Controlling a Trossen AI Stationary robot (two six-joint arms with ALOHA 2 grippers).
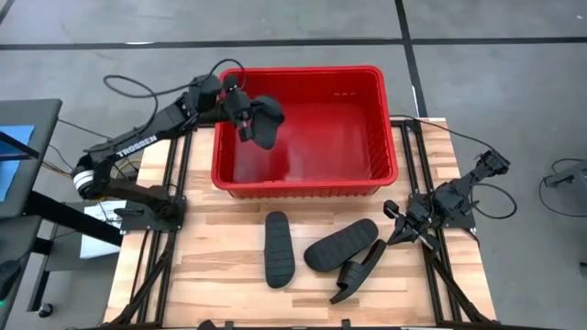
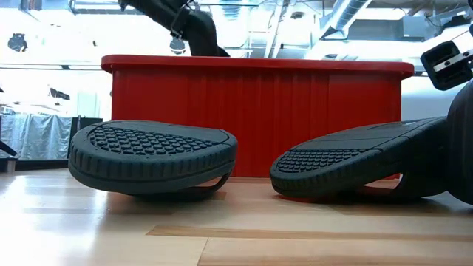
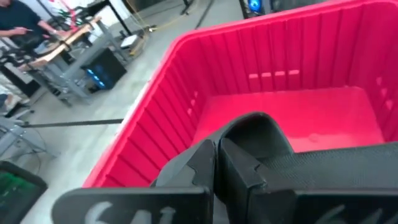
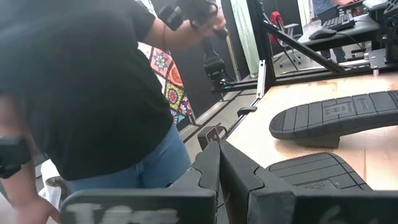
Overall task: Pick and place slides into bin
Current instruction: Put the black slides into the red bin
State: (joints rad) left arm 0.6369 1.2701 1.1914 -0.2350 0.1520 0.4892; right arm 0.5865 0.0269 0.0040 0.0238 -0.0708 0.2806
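1. High: left gripper [image 1: 246, 117] over bin [image 1: 385, 137], clamped on 1 slide [image 1: 263, 121]; 3 slides [image 1: 278, 247] on table [image 1: 211, 275]. Right gripper [image 1: 396, 231] clenched empty at table edge.
2. Low: 2 slides [image 2: 151, 155] before bin.
3. L wrist: slide above bin floor.
4. R wrist: person [image 4: 81, 87] beyond the fingers.

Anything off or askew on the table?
Mild only: two slides lie overlapped, one tipped on edge, by the shut right gripper. A third lies flat. Left gripper holds the fourth over the bin.
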